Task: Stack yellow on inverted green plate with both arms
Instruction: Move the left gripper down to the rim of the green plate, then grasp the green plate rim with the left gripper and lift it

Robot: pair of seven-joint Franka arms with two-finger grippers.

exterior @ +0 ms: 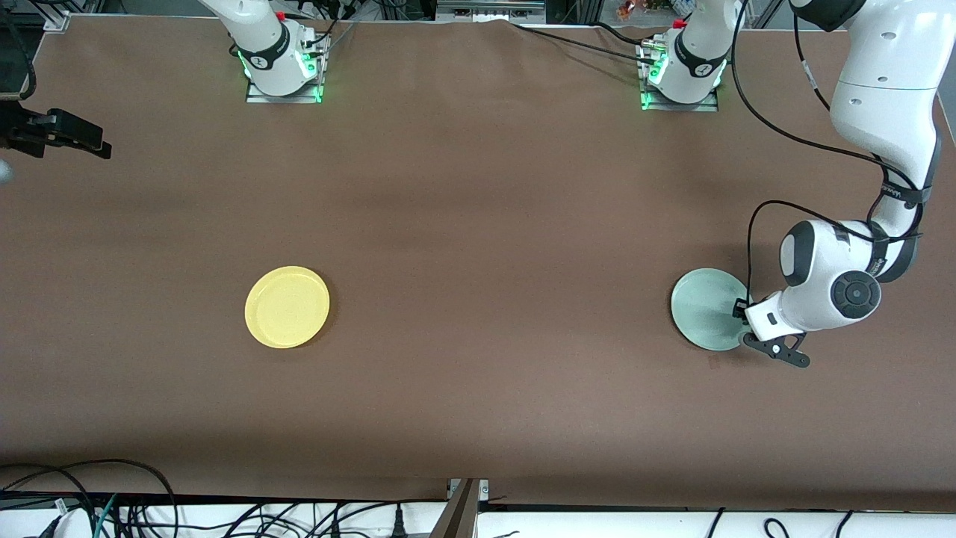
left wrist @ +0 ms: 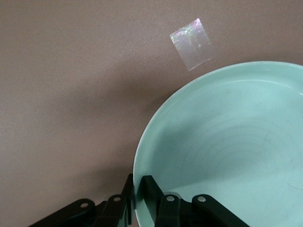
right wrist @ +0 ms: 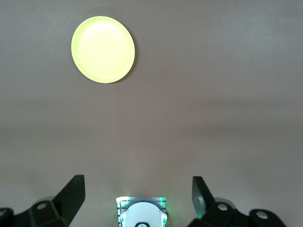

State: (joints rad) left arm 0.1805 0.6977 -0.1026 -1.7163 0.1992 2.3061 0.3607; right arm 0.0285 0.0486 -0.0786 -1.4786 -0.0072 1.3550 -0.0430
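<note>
Green plate (exterior: 706,308) rim pinched by left gripper (left wrist: 137,191); no writing readable.

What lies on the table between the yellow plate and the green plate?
Nothing: the front view shows only bare brown table between the yellow plate and the green plate.

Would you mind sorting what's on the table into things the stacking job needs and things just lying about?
Job:
- green plate, rim between the left gripper's fingers
- yellow plate
- right gripper, open, waiting high over the table

Lying about:
- shiny square patch beside the green plate
</note>
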